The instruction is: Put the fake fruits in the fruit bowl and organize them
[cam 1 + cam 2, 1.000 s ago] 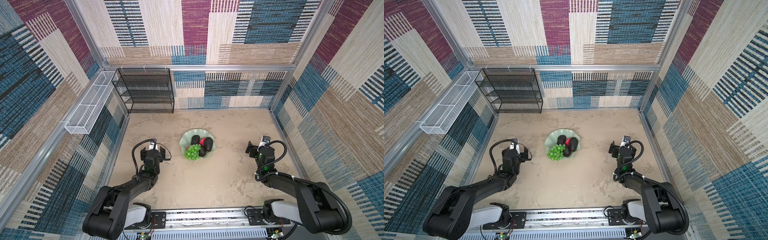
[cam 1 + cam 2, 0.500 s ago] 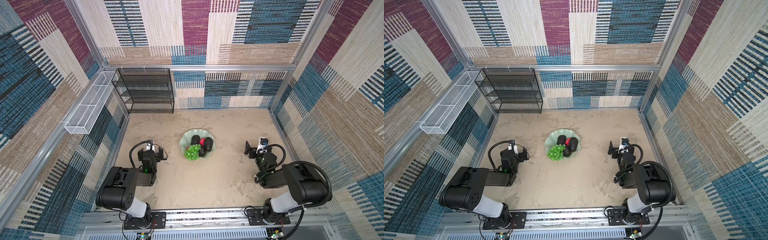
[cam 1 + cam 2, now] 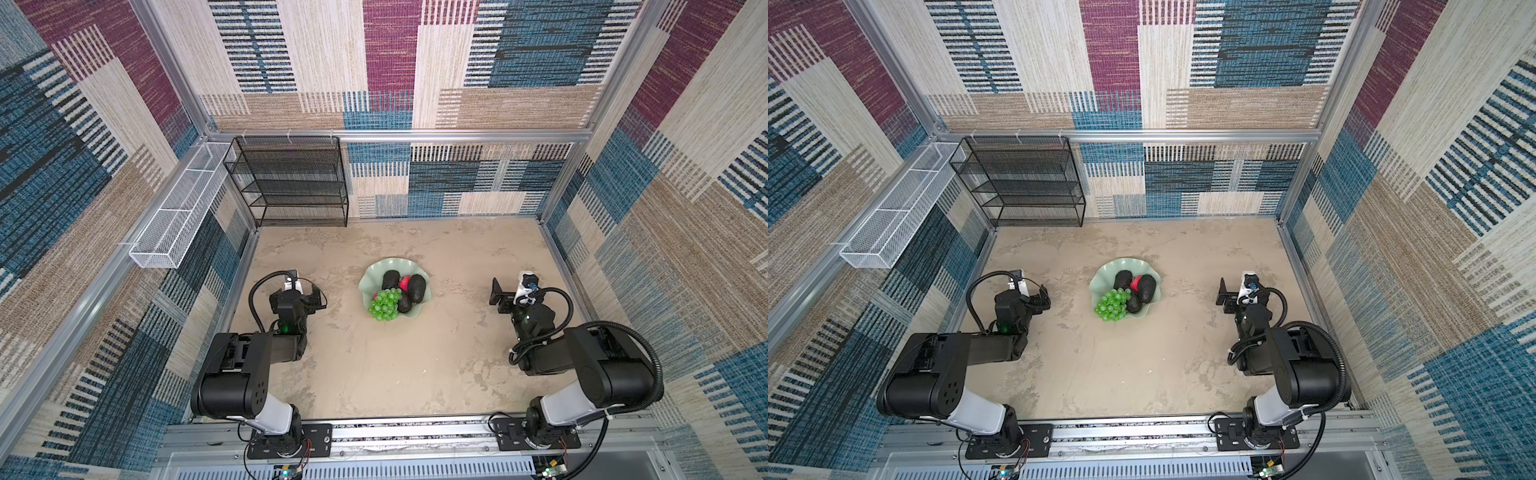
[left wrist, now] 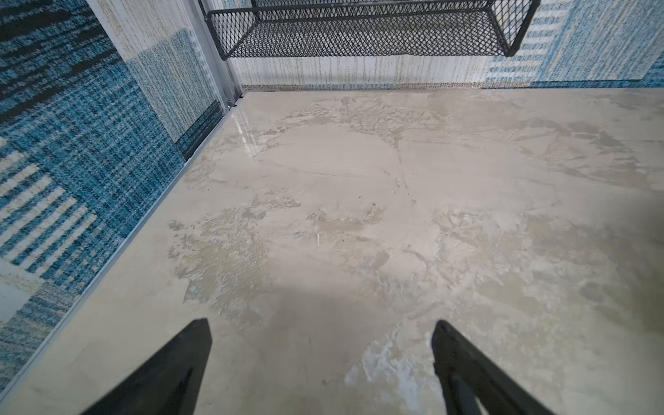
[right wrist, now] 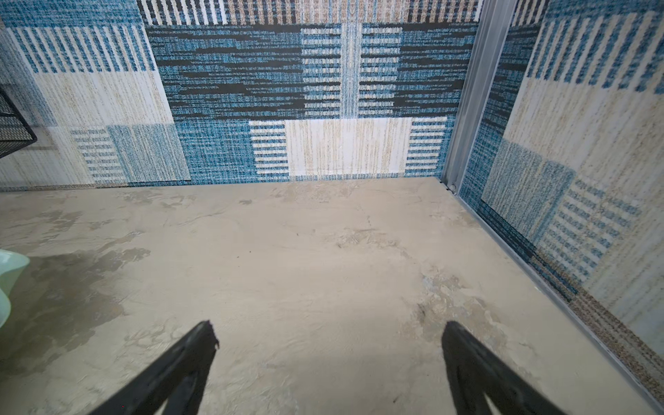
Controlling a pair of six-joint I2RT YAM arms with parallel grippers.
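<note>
You are looking at the fruit bowl (image 3: 371, 279) sitting mid-table (image 3: 374, 374), between the two arms and well apart from both. Three avocados (image 3: 418, 287) are lying inside it. The one on the right is running its long axis from the far rim toward the near rim, tilting slightly. The far-left one (image 3: 390, 279) is lying much the same way. The near one (image 3: 404, 304) is hiding partly under the grapes (image 3: 384, 306), so you cannot tell its direction.

The grape bunch is stretching on a diagonal from the bowl's centre to the near-left rim, and its outer end is covering the rim there. A red-pink fruit (image 3: 405, 282) is showing only as a small wedge between the two far avocados.

The left gripper (image 4: 321, 323) is hovering over bare table with its jaws standing wide apart and nothing between them. The right gripper (image 5: 328, 323) is doing the same, jaws spread and gripping nothing.

In the right wrist view only a pale green slice of the bowl's rim (image 5: 9, 273) is showing, cut off at the frame edge. The black mesh rack (image 4: 359, 34) is being cropped too in the left wrist view, showing only its lowest shelf
</note>
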